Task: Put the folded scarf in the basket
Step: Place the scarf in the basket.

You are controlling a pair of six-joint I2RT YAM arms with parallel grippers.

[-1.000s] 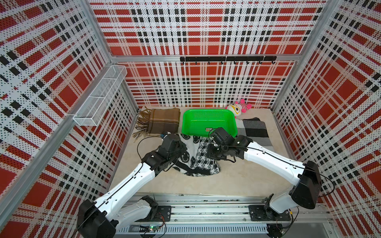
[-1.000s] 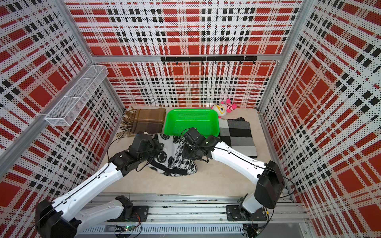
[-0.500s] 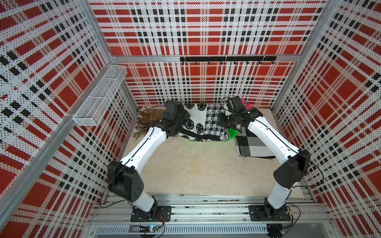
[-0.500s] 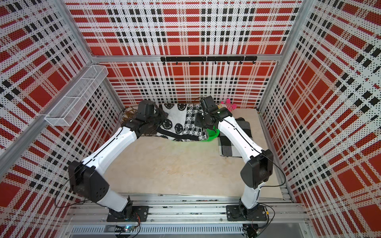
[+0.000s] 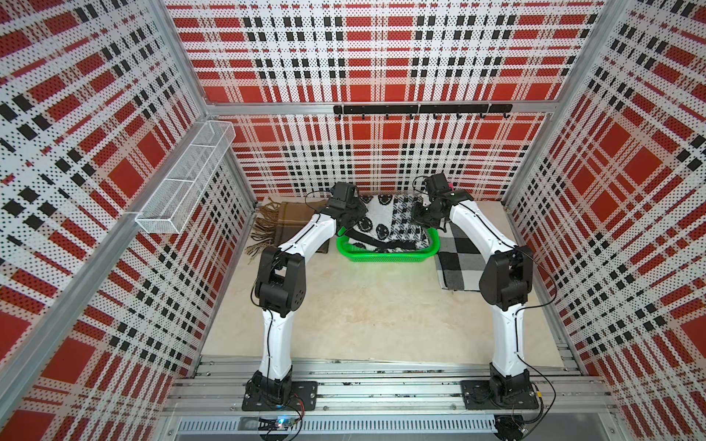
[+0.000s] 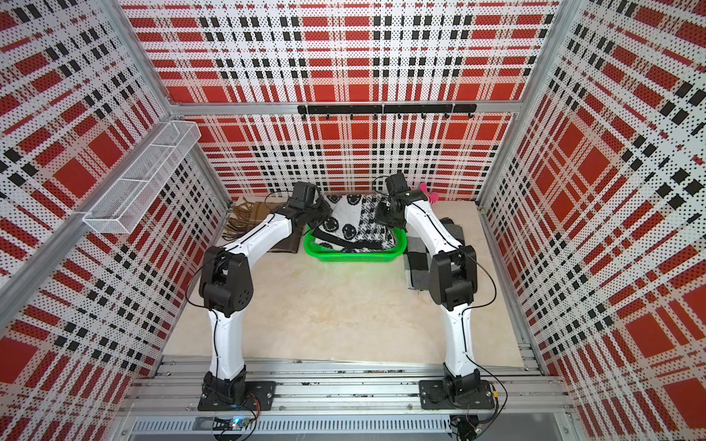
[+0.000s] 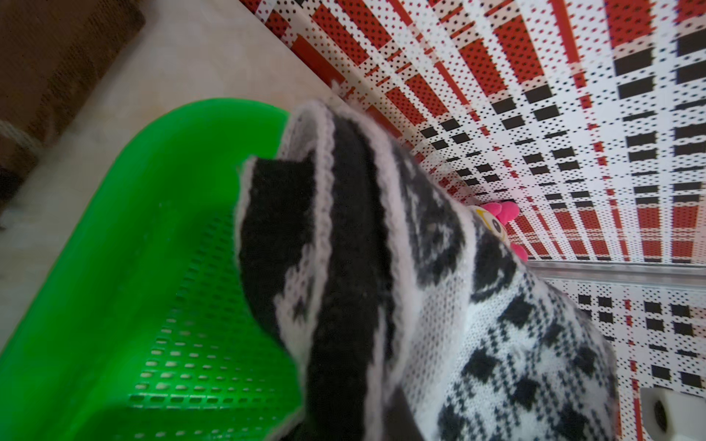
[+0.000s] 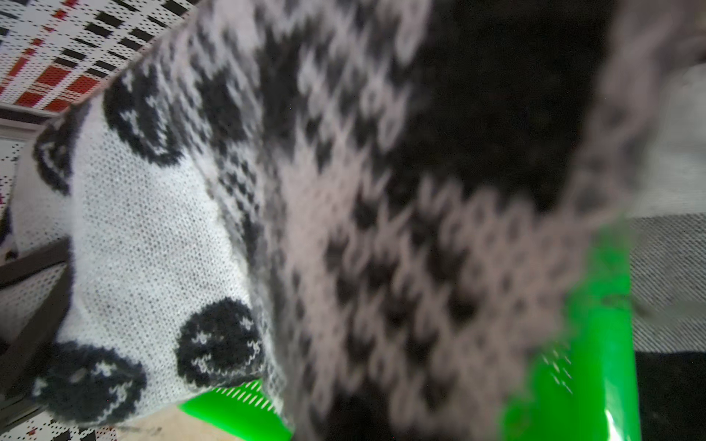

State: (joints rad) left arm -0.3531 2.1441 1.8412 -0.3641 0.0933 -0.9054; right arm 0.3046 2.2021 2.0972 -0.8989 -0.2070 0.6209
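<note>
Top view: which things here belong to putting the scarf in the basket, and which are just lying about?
Job: black-and-white scarf, green basket, left gripper, right gripper.
Lying about: brown scarf, grey checked cloth, plush toy, wire rack, hook rail.

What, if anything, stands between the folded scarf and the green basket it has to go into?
Nothing visible does. The folded scarf, gripped by the left gripper and right gripper, hangs directly over the basket, whose perforated floor looks bare where it shows. The brown scarf and grey checked cloth lie beside it, outside.
</note>
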